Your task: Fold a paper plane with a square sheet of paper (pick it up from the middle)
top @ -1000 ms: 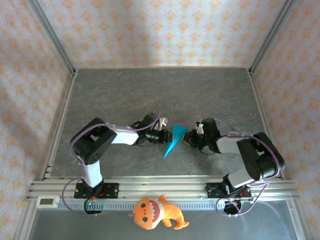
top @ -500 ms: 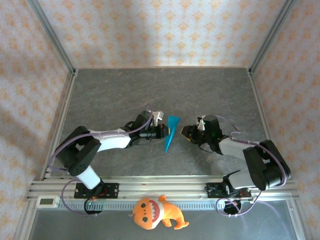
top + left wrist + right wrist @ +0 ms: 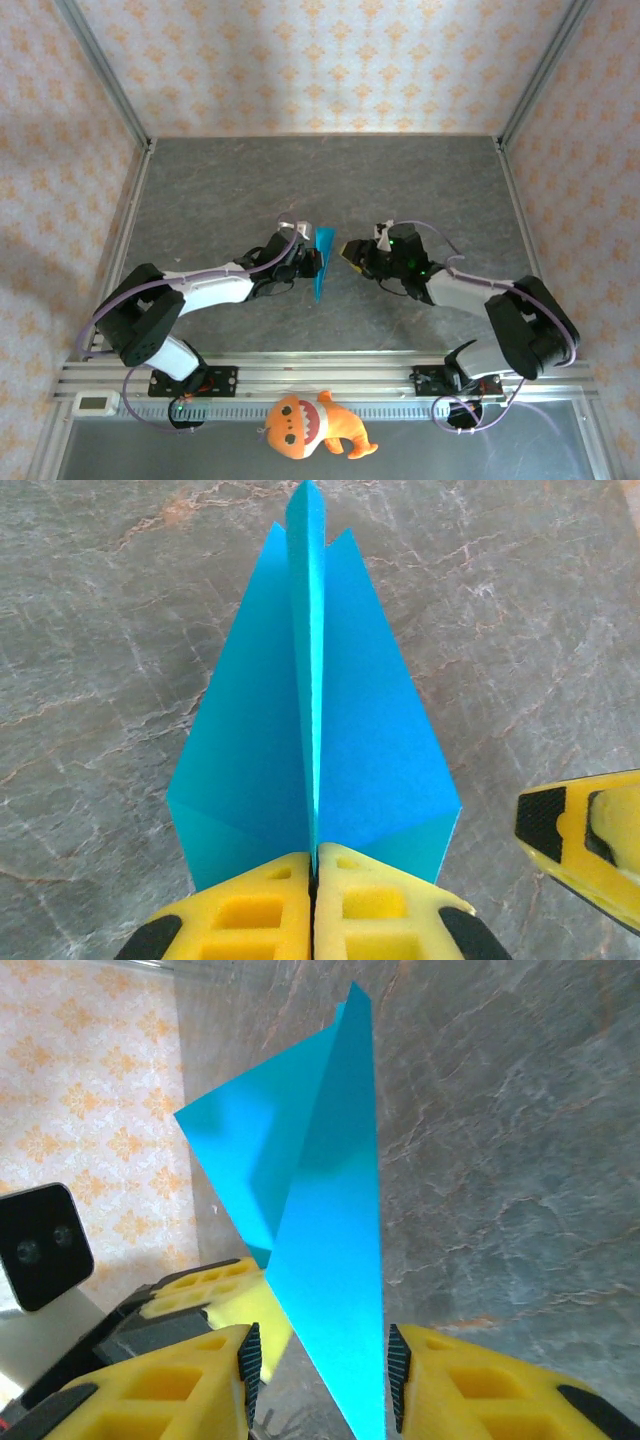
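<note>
Paper plane (image 3: 300, 730) — in left end effector (image 3: 313, 878)

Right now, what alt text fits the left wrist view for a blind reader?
The left gripper, shut, pinches the middle of the cyan-blue paper plane along its upright centre crease, tail pointing away over the grey marbled table. A yellow finger of the right gripper shows at the lower right, clear of the paper.
</note>
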